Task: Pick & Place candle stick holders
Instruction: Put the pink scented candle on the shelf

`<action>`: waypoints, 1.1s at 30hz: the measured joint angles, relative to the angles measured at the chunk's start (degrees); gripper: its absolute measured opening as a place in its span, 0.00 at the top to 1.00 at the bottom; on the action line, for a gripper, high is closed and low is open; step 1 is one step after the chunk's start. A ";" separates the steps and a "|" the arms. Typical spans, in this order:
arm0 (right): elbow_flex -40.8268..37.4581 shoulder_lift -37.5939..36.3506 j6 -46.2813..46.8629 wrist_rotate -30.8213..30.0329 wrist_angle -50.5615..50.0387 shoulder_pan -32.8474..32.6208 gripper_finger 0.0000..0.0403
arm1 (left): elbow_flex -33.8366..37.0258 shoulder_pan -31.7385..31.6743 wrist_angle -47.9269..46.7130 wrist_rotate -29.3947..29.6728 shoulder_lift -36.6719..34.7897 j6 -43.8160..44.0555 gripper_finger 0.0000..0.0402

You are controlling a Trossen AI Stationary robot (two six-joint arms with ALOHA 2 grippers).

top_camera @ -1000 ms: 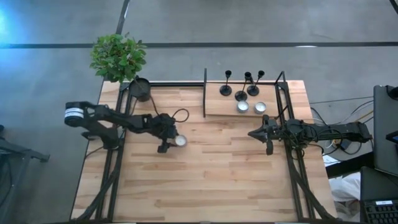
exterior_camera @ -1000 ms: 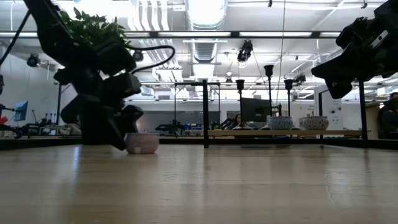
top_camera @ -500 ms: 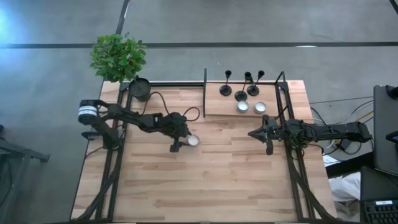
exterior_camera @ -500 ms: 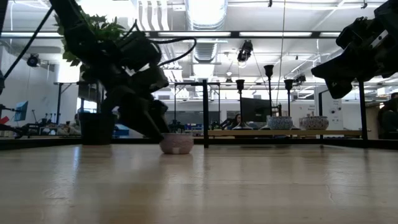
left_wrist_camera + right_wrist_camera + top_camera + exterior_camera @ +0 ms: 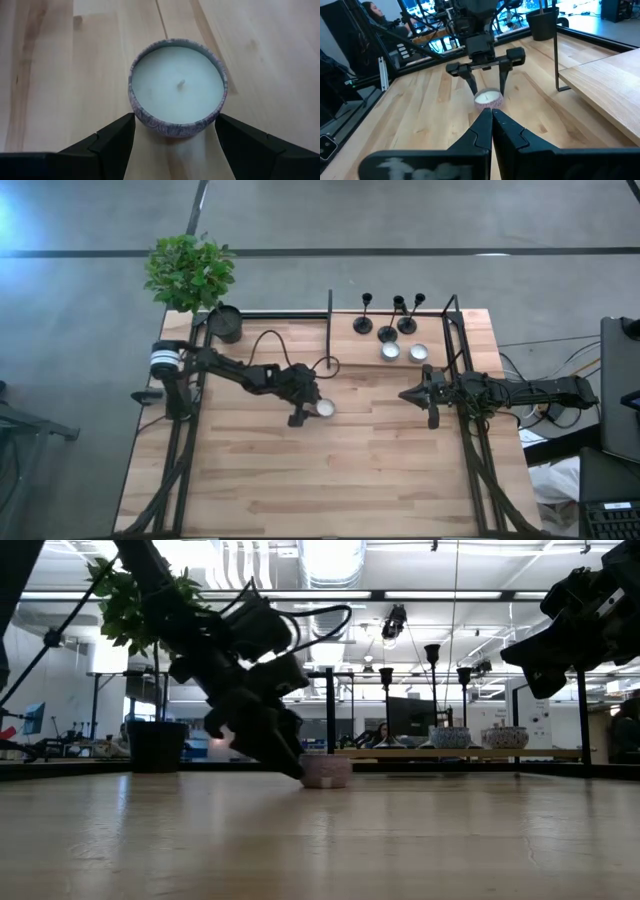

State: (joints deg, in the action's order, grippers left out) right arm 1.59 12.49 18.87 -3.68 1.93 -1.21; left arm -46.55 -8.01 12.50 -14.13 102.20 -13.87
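My left claw (image 5: 318, 411) has slid the candle tin (image 5: 325, 408) rightward across the desk (image 5: 350, 470), fingers wide around it. Right claw (image 5: 407, 395) closed, idle. Candle stick holders (image 5: 387, 320) untouched on shelf (image 5: 350, 350).

The left arm reaches from the left edge of the high view across toward the middle of the frame, its links stretched long and low with a cable looping over them. Its left gripper (image 5: 309, 411) points down at a slant near the centre of the frame, jaws spread wide, one finger (image 5: 112, 142) at the lower left and the other at the lower right of the left wrist view. The right arm lies nearly level from the right edge of the high view, and the right gripper (image 5: 405, 395) hangs raised, jaws pressed together.
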 joint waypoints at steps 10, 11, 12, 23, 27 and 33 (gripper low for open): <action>0.01 -0.02 -1.09 0.00 -0.05 0.02 0.98 | -5.31 0.53 0.06 0.06 2.88 0.29 0.30; 0.01 -0.02 -1.09 0.00 -0.04 0.02 0.98 | -5.54 0.53 -0.08 0.04 3.03 0.28 0.30; 0.00 -0.02 -1.09 0.00 -0.04 0.02 0.98 | -5.84 0.53 -0.09 0.04 3.15 0.24 0.30; 0.01 -0.02 -1.07 0.02 -0.06 0.02 0.98 | -7.82 0.75 0.52 0.07 5.34 0.18 0.30; 0.01 -0.02 -1.07 0.02 -0.07 0.02 0.98 | -10.74 0.99 1.17 0.09 7.19 0.16 0.30; 0.01 0.00 -0.87 0.09 -0.09 0.00 0.98 | -15.41 1.51 1.07 0.10 10.98 0.61 0.30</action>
State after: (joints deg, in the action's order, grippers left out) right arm 1.61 12.49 18.00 -3.60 1.85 -1.21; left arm -61.96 -6.50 13.56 -14.03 113.17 -13.26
